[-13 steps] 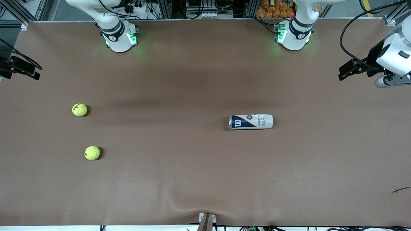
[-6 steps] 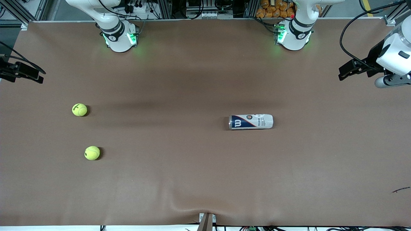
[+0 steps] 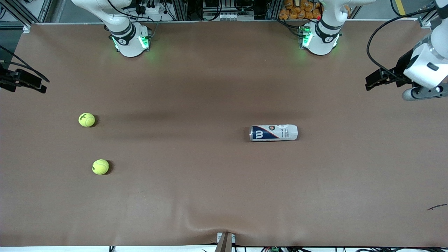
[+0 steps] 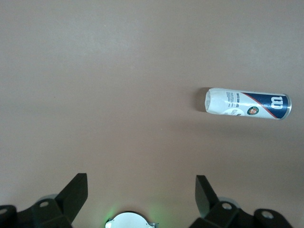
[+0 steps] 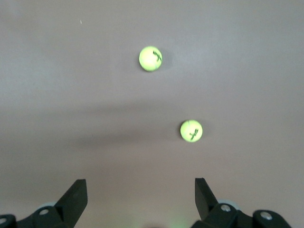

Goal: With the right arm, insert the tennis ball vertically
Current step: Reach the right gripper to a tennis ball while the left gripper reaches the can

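While two tennis balls (image 3: 86,119) sit apart, ball can (image 3: 273,133) lies sideways.

High front camera facing robots, wrist cameras looking down

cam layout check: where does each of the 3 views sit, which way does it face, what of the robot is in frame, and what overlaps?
Front view: high across the table, facing both bases; left gripper and right gripper at the ends.
Left wrist view: looks down on the lying ball can; own open fingers show.
Right wrist view: looks down on two tennis balls; own open fingers show.
Shared: front view also shows the can and both balls.
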`<state>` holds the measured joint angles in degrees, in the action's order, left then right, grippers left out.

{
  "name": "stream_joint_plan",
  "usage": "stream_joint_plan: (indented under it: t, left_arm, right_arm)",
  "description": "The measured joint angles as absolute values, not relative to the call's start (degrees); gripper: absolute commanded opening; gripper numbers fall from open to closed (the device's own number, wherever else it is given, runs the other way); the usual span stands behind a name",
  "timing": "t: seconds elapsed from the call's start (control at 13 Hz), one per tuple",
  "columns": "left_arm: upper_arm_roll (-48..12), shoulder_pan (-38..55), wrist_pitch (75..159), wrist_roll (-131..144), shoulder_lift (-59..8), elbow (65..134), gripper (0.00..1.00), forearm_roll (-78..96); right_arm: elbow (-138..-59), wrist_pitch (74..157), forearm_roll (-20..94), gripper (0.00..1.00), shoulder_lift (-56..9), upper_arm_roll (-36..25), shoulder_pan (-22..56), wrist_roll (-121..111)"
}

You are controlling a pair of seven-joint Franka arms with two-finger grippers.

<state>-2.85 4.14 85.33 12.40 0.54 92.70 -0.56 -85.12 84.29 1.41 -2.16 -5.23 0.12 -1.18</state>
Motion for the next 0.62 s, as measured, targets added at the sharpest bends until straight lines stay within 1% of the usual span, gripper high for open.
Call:
stream_joint_plan:
  t: [0.15,0.31,0.46,0.62]
  left_arm:
    - [-3.2,5.9,85.4,12.2,-0.6,92.8,1.00,-2.5]
    - [-4.8,8.7,85.5,12.2,-2.2,93.2,1.00,-5.8]
    - [-6.8,11.8,85.5,12.3,-4.7,93.9,1.00,-7.7]
    - [-8.0,14.1,85.7,12.3,-7.8,94.8,1.00,-8.6]
  right_arm:
    - [-85.2,88.0,1.4,1.00,-3.7,-5.2,0.1,-1.2]
    - [-85.2,90.6,1.6,1.00,-6.2,-5.1,0.2,-1.2]
    - [-85.3,91.7,2.4,1.00,-9.7,-5.0,1.3,-1.2]
    - [-85.4,96.3,2.8,1.00,-14.3,-4.8,2.7,-1.1]
